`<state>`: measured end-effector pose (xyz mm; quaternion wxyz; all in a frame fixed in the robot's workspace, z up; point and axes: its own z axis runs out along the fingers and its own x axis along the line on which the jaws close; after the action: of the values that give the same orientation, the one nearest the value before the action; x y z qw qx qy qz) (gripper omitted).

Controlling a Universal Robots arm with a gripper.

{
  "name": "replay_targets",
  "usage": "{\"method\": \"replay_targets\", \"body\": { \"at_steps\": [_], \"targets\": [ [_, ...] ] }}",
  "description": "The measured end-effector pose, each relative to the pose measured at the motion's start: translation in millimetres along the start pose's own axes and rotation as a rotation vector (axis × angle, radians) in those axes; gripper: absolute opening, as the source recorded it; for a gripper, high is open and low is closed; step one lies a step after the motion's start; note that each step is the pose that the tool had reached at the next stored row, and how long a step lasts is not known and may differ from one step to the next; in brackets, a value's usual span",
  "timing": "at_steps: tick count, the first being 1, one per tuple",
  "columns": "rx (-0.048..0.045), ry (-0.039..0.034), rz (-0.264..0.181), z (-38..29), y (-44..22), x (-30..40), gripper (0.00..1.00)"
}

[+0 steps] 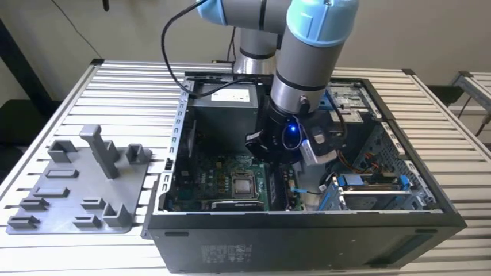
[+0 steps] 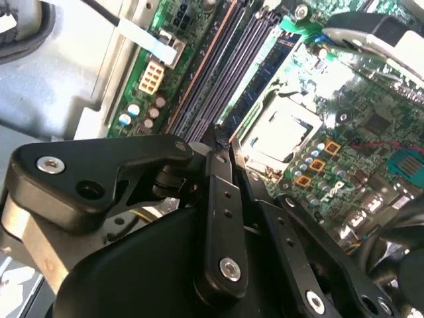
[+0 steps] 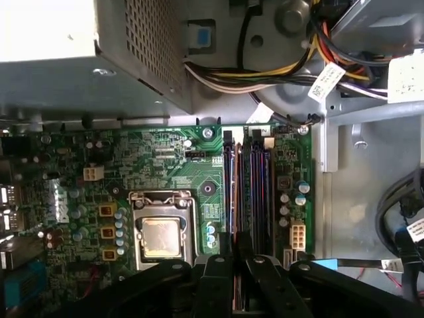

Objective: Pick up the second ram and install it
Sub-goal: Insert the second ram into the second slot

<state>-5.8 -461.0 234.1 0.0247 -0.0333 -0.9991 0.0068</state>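
Entry: memory installation, insertion stage.

- Found the gripper point(image 3: 235, 262) low inside the computer case point(image 1: 291, 241), over the motherboard point(image 3: 152, 159), at the memory slots point(image 3: 248, 192).
- Noted its fingers point(image 2: 222, 199) drawn almost together, with only a sliver between them in both wrist views.
- Logged a thin reddish-brown strip in that sliver and judged it to be the second ram point(image 3: 236, 291), pinched edge-on and in line with one slot. Could not confirm the identification, since so little of the strip showed.
- Placed the slots just beside the processor point(image 3: 161, 237), between it and the board's edge on the drive-bay side.
- Listed the grey holder tray point(image 1: 77, 184) on the table point(image 1: 115, 80), well apart from the case toward the exterior view's left; saw no stick standing in it.
- Judged the pick-up complete and the seating not yet done.
- Judged the coming move to call for the stick's long edge parallel to its slot, notch matched, latches clear, and straight, even pressure with no tilt.
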Motion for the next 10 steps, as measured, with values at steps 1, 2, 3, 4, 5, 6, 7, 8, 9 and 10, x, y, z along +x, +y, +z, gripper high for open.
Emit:
{"method": "replay_targets", "body": {
  "at_steps": [1, 2, 3, 4, 5, 6, 7, 8, 9, 10],
  "targets": [
    [0.0001, 0.0001, 0.002, 0.9, -0.3, -0.1, 0.15],
    [0.0000, 0.0001, 0.004, 1.5, -0.8, -0.2, 0.15],
    [-0.0003, 0.0002, 0.008, 2.2, -1.1, -0.2, 0.15],
    [-0.0005, 0.0002, 0.012, 2.9, -1.4, -0.3, 0.15],
    [-0.0006, 0.0003, 0.016, 3.3, -1.5, -0.3, 0.15],
    [-0.0009, 0.0004, 0.020, 3.6, -1.8, -0.3, 0.15],
    [-0.0008, 0.0005, 0.025, 3.7, -2.2, -0.4, 0.15],
    [-0.0013, 0.0005, 0.028, 4.0, -2.3, -0.4, 0.15],
    [-0.0011, 0.0005, 0.032, 4.2, -2.4, -0.4, 0.15],
    [-0.0004, 0.0007, 0.033, 4.2, -2.4, -0.5, 0.15]
  ]
}}
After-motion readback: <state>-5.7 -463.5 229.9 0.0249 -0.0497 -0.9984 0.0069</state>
